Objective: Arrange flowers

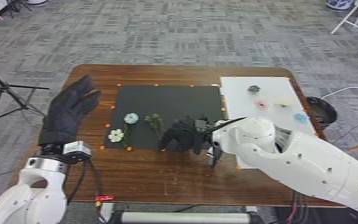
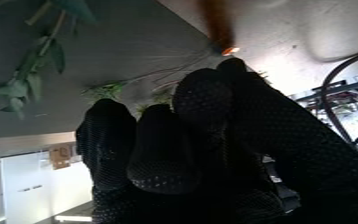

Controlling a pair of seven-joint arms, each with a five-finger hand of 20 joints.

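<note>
Grey carpet (image 1: 184, 35) surrounded a brown table (image 1: 158, 170), its middle and far right given over to the work. A blue flower (image 1: 131, 118) and a white flower (image 1: 116, 135) lay towards the table's left edge on a black mat (image 1: 171, 99), with leafy green stems (image 1: 154, 123) just beside them, nearer the middle; their heads pointed roughly to the far edge, probably so that they would read as one upright bunch. The right hand (image 1: 188, 137) was low at the mat's side nearest the table's right edge, probably to add or settle a stem. In the right wrist view a small green sprig (image 2: 107, 91) and thin stems (image 2: 149, 76) lay close against that hand, but I could not tell whether it gripped them. Farther out, a white sheet (image 1: 238, 107) reached towards the table's far right corner, bearing a dusty green bloom (image 1: 254, 89), a pink flower (image 1: 262, 104), a pale yellow flower (image 1: 283, 102) and a light blue flower (image 1: 301, 116), set apart, I judged, so that each could be picked up singly. The right arm (image 1: 291, 160) crossed the sheet's near part and would need to clear it without brushing those blooms. The left hand (image 1: 63, 112) hung released along the table's left edge, fingers extended, out of the way. Beyond that edge stood a black tripod (image 1: 4, 86); a dark round container (image 1: 321, 111) sat by the right edge.
</note>
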